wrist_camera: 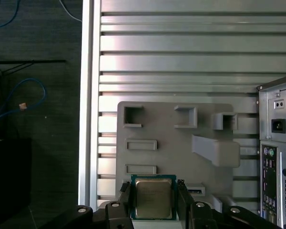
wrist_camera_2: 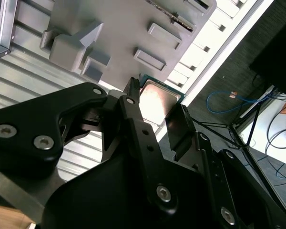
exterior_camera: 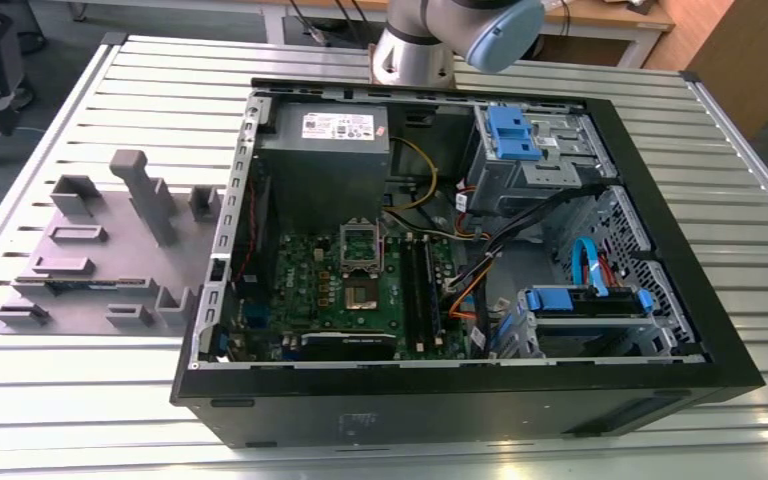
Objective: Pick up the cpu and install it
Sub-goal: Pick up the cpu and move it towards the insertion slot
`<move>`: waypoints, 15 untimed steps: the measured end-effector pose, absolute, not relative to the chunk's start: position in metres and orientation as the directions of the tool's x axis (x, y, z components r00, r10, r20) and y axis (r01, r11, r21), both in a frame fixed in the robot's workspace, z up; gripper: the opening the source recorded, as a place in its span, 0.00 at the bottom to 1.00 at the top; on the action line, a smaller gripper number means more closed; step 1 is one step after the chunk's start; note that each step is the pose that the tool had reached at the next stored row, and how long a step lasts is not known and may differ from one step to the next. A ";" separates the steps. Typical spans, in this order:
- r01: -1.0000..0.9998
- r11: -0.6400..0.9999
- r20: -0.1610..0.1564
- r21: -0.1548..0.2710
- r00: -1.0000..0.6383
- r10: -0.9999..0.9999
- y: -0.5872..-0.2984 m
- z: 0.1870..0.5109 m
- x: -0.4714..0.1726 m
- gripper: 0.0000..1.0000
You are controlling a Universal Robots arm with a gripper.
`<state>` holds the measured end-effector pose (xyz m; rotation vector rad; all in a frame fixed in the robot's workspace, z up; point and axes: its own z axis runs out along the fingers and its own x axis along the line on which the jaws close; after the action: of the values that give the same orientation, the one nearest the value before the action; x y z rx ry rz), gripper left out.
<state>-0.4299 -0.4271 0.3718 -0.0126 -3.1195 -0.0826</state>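
The gripper pinched the cpu by two opposite edges, seemingly held clear above the grey fixture plate; light, stiff and flat with a slick metal top, it probably had a fragile underside, so the edge hold seemed right

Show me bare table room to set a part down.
Free: the ribbed metal table at the exterior view's lower left, bordered by the grey plastic fixture plate and the open black computer case; also above the plate. Crowded: inside the case, with green board, cables, drive cages.
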 end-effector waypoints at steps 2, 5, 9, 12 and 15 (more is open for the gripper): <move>0.009 0.999 0.021 0.053 -1.000 0.008 -0.427 0.372 -0.428 0.47; 0.009 0.999 0.021 0.053 -1.000 0.008 -0.427 0.372 -0.426 0.47; 0.009 0.999 0.021 0.053 -1.000 0.008 -0.427 0.372 -0.423 0.47; 0.009 0.999 0.021 0.053 -1.000 0.007 -0.427 0.372 -0.419 0.47; 0.009 0.999 0.021 0.053 -1.000 0.008 -0.427 0.372 -0.413 0.47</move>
<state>-0.4131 -0.4271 0.3716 -0.0126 -3.1195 -0.0826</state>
